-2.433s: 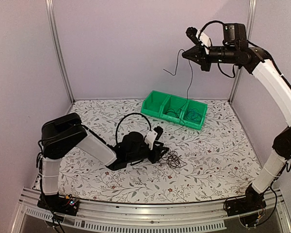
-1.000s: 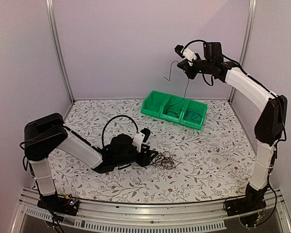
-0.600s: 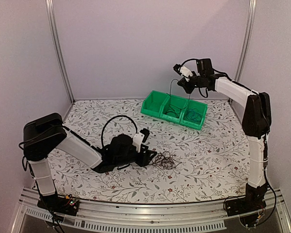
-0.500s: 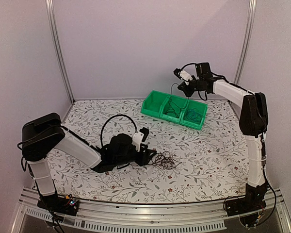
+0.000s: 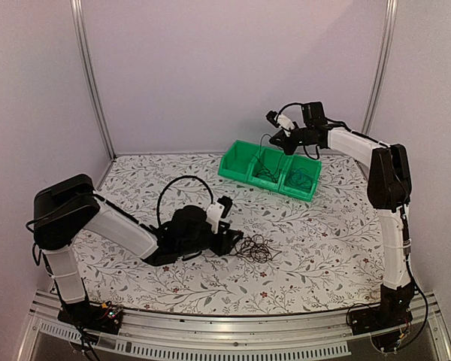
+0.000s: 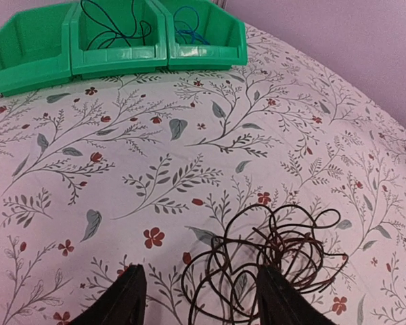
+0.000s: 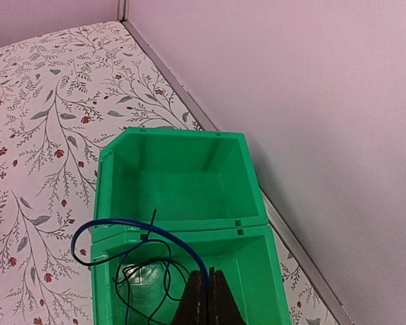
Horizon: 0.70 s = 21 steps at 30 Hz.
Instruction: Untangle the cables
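A dark brown cable point(image 5: 257, 248) lies in a tangled coil on the table. In the left wrist view the brown cable point(image 6: 277, 261) lies between and just ahead of my fingertips. My left gripper point(image 5: 233, 242) point(image 6: 204, 298) is open and low over the table. My right gripper point(image 5: 279, 138) point(image 7: 206, 298) is shut on a blue cable point(image 7: 142, 231) above the middle compartment of the green bins point(image 5: 244, 167). The cable arcs down into that compartment, where thin black loops point(image 7: 155, 277) lie. A blue-teal cable point(image 5: 301, 179) lies in the right compartment.
The left compartment point(image 7: 176, 179) of the bins holds nothing. The bins stand at the back of the floral table, near the rear wall. Metal frame posts point(image 5: 90, 83) stand at the back corners. A thick black hose point(image 5: 182, 188) loops over my left arm.
My right arm has come down and toward the back wall, lowering the held cable from high in the air to the middle compartment. My left gripper stayed by the brown coil.
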Each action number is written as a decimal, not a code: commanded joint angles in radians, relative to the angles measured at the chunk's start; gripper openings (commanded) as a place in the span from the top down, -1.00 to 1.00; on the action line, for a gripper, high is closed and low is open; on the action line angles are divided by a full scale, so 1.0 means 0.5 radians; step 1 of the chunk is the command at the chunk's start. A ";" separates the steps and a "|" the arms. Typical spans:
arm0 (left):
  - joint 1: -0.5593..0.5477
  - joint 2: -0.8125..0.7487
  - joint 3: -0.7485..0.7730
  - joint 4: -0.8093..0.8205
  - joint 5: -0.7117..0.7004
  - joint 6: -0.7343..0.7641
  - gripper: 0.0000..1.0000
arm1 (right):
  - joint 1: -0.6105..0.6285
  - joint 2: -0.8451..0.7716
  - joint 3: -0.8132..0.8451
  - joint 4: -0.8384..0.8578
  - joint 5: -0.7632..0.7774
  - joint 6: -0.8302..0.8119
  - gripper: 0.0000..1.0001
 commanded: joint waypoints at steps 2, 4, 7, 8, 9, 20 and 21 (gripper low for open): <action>-0.012 0.025 0.057 -0.020 -0.004 0.023 -0.11 | 0.000 -0.044 -0.044 0.104 -0.109 -0.130 1.00; -0.011 0.023 0.052 -0.020 -0.005 0.014 -0.11 | -0.003 -0.007 -0.023 0.114 -0.092 -0.136 1.00; -0.011 0.019 0.048 -0.030 -0.001 0.007 -0.11 | -0.007 0.039 -0.013 0.130 -0.024 -0.150 1.00; -0.012 0.020 0.048 -0.033 0.001 0.005 -0.11 | -0.010 0.055 -0.013 0.132 0.010 -0.155 1.00; -0.010 0.022 0.051 -0.035 -0.002 0.005 -0.11 | -0.017 0.067 -0.017 0.133 0.037 -0.159 1.00; -0.012 0.076 0.095 -0.025 0.038 -0.014 -0.10 | -0.191 -0.024 -0.232 0.165 0.062 -0.069 1.00; -0.014 0.079 0.095 -0.022 0.042 -0.020 -0.11 | -0.195 -0.031 -0.242 0.166 0.069 -0.076 1.00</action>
